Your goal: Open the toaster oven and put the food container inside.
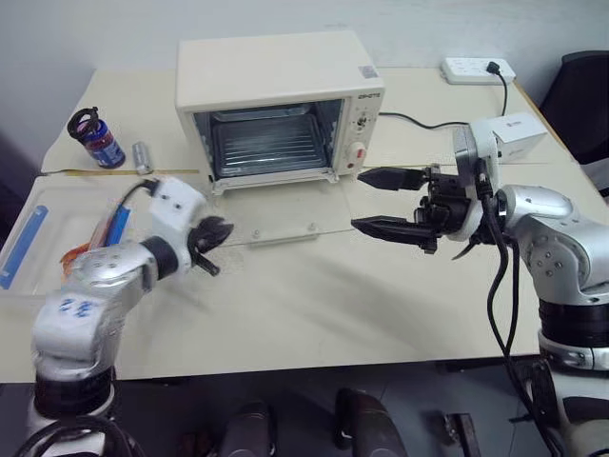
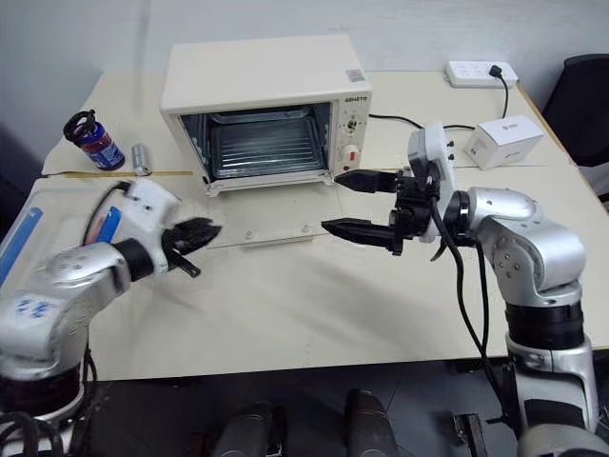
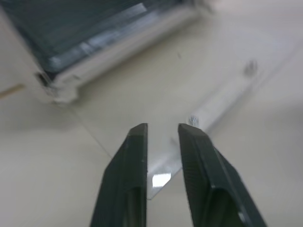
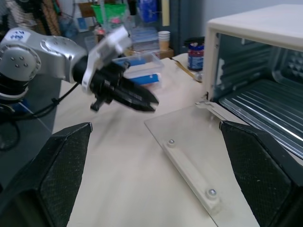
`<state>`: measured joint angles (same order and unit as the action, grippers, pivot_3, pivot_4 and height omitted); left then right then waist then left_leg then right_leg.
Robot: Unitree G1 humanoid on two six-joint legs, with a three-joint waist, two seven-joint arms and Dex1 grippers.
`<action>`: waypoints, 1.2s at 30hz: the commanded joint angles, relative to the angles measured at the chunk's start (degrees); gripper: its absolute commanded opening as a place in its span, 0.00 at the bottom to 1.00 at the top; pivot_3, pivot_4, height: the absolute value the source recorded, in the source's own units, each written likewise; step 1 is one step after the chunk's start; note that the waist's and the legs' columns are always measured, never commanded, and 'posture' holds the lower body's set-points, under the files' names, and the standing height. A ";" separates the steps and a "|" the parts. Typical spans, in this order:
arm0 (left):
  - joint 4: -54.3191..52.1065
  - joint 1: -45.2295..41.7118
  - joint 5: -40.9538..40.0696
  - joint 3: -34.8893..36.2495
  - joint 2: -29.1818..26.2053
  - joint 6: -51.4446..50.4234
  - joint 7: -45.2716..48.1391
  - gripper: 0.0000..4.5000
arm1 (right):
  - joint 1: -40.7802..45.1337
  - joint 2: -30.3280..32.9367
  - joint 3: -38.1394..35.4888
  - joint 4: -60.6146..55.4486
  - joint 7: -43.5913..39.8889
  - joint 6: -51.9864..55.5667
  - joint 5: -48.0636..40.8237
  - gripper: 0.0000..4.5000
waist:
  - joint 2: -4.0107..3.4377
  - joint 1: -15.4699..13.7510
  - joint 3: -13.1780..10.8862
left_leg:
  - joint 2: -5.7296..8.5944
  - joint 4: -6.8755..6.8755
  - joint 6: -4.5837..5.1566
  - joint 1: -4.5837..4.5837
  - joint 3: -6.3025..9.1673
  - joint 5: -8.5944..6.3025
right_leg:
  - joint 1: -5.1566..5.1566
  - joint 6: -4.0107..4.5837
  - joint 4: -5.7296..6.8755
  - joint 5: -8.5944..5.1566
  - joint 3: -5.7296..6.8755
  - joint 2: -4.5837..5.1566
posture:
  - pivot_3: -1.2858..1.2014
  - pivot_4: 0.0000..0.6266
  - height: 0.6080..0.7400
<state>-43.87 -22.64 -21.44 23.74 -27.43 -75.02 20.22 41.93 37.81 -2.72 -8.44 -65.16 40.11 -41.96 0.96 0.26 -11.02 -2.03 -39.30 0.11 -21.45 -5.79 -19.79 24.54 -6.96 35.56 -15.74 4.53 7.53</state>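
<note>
The cream-white toaster oven (image 1: 276,67) stands at the back of the table with its glass door (image 1: 285,211) swung down flat and its wire rack showing. The food container (image 1: 38,249), clear with blue strips and orange food, lies at the table's far left edge, behind my left arm. My left gripper (image 1: 217,238) hovers by the door's front left corner, near the pale handle (image 2: 276,233); its fingers (image 3: 137,142) stand a narrow gap apart with nothing between them. My right gripper (image 1: 359,200) hangs wide open and empty just right of the door, pointing left.
A dark blue-labelled jar (image 1: 98,141) and a small silver cylinder (image 1: 142,155) stand left of the oven. A white power strip (image 1: 479,69) with a black cable (image 1: 409,119) and a small white box (image 1: 519,136) sit at the back right.
</note>
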 commanded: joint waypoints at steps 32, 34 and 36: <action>5.23 -22.78 4.62 54.17 17.56 -17.48 -53.19 0.91 | 3.66 -4.56 1.53 0.85 -2.47 -0.17 0.25 1.00 | 0.32 -0.15 0.17 | -0.04 -0.29 -0.19 -0.04 0.21 -0.16 | -0.08 0.02 0.10 0.01 0.09 -0.07 | 0.52 0.24 1.00; 7.19 -23.94 7.08 54.23 17.00 -17.48 -53.50 0.83 | 2.77 -4.34 0.96 -0.65 -1.24 0.55 -0.27 1.00 | 0.33 -0.15 0.17 | -0.02 -0.29 -0.19 -0.04 0.21 -0.16 | -0.08 0.02 0.09 0.01 0.09 -0.06 | 0.52 0.24 1.00; 8.01 -24.36 9.16 54.14 16.63 -17.48 -53.05 0.69 | 2.18 -3.98 0.32 -1.65 -0.48 1.23 -1.02 1.00 | 0.33 -0.16 0.17 | -0.03 -0.28 -0.19 -0.04 0.21 -0.17 | -0.08 0.02 0.09 0.01 0.10 -0.06 | 0.52 0.24 1.00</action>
<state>-35.13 -46.56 -13.89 78.34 -9.54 -92.99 -32.90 43.79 32.66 -0.10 -7.58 -66.22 41.11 -41.42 1.29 0.09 -10.85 -2.05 -39.57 -0.09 -21.49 -5.59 -19.96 24.47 -6.94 35.64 -15.73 4.63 7.47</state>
